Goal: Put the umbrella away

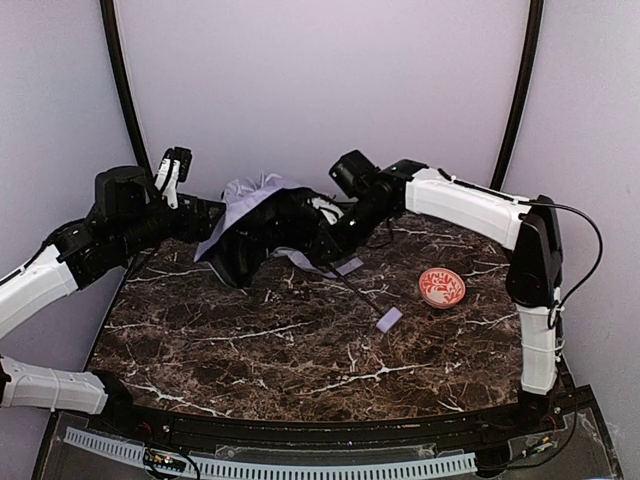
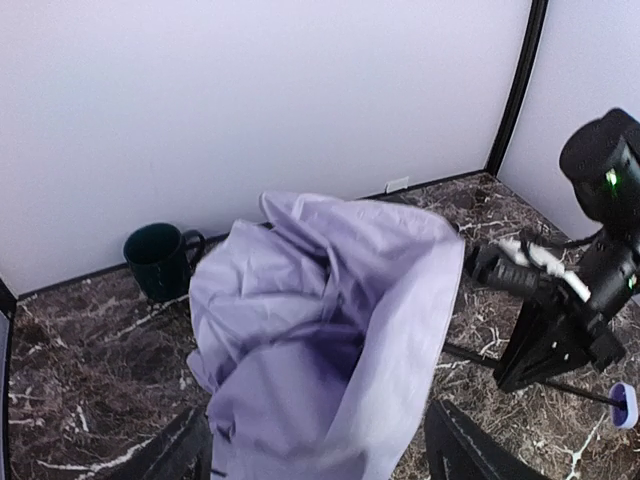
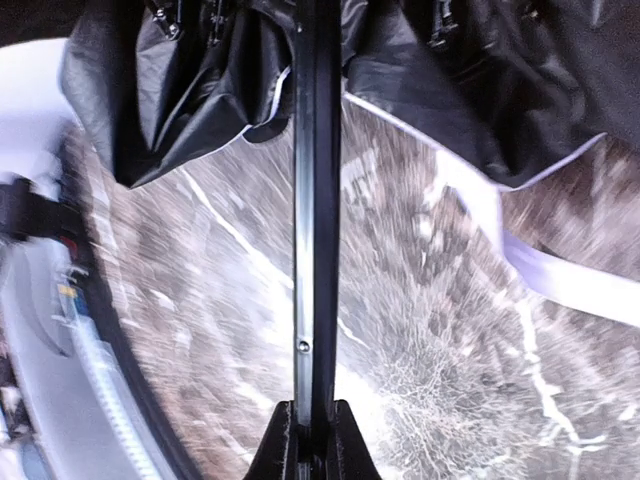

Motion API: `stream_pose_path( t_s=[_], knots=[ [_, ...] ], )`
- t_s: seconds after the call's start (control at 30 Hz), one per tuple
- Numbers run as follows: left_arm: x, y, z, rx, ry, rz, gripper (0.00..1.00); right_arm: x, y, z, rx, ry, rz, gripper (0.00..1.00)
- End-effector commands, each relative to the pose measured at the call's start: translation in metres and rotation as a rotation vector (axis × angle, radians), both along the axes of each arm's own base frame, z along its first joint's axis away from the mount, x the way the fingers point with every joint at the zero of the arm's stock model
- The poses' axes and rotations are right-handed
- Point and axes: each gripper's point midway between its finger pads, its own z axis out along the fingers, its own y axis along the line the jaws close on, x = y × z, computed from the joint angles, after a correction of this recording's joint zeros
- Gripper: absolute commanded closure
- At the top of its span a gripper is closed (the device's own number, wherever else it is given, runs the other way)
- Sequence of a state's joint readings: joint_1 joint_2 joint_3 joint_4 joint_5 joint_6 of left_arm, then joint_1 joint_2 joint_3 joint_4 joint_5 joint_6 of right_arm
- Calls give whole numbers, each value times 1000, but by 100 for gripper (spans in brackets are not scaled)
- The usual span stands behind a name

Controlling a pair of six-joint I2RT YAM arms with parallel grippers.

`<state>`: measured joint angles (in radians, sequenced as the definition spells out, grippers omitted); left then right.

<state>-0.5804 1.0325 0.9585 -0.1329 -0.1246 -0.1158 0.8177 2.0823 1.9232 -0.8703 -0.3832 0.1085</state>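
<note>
Lavender handle (image 1: 389, 319) hangs nearest, above the table (image 1: 250, 350), with the thin shaft (image 3: 312, 200) running back from it, drawn out long. Right gripper (image 3: 312, 425) is clamped shut on that shaft; left gripper (image 2: 318, 420) stands wide, gripping nothing — fabric bulges between its fingers. Beyond, the umbrella (image 1: 262, 215) is held up above the table, canopy collapsed but unbundled, strap (image 3: 570, 285) loose — shortening, wrapping and stowing look undone. No writing is readable.
</note>
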Motion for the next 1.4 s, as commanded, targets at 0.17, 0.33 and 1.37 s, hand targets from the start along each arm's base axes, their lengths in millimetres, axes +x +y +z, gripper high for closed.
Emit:
stream_pose_path(
  t_s=[0.17,0.33,1.37],
  knots=[
    [-43,31,128,4,-341,-17,27,-15,-36,254,530,-222,142,100],
    [-48,14,108,-35,-391,-114,26,-37,-55,314,667,-311,191,100],
    [-31,-209,102,-333,-602,-831,26,-106,-89,374,957,-391,298,100]
  ],
)
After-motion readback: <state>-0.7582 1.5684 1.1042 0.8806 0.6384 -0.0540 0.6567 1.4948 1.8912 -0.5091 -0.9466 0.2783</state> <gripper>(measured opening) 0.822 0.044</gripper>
